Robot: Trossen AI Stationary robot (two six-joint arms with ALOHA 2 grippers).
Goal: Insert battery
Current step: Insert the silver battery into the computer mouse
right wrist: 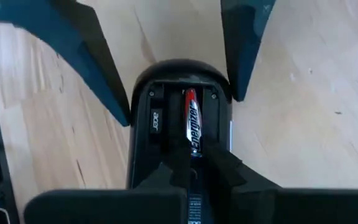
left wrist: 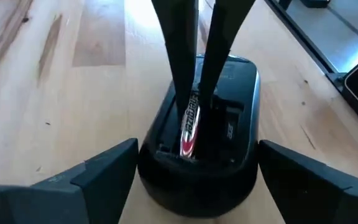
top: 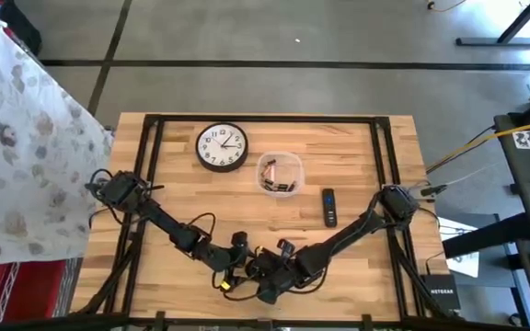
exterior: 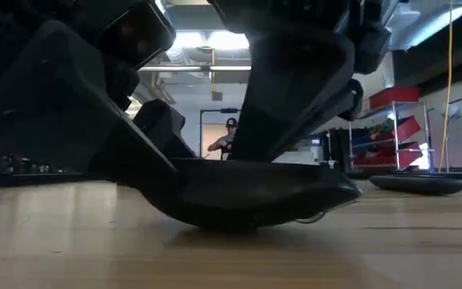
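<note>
A black computer mouse (left wrist: 229, 81) lies bottom up on the wooden table near its front edge, its battery bay open. It also shows in the low view as the mouse (exterior: 247, 197). A silver and red battery (left wrist: 190, 121) lies along the middle slot of the bay. My right gripper (right wrist: 197, 155) is shut on the battery. My left gripper (left wrist: 197, 149) stands around the mouse from the opposite end, one finger at each side. In the high view my left gripper (top: 237, 267) and my right gripper (top: 267, 276) meet over the mouse. My left gripper has the mouse between its two fingers, one fingertip (right wrist: 120, 102) against each long side (left wrist: 146, 149), near the end by the bay. The fingers come in low and slanting. The mouse rests on the table. My right gripper pinches the battery's silver body (right wrist: 195, 140) between its two fingers. They slant down from above and run along the battery. The red end (right wrist: 190, 98) sticks out ahead of them in the slot.
At the far side are a round wall clock (top: 222, 147), a clear tub (top: 279, 175) with batteries in it, and a black remote (top: 328, 207). Black frame rails (top: 385, 156) run along the table's edges. A person (exterior: 229, 136) stands far off in the room.
</note>
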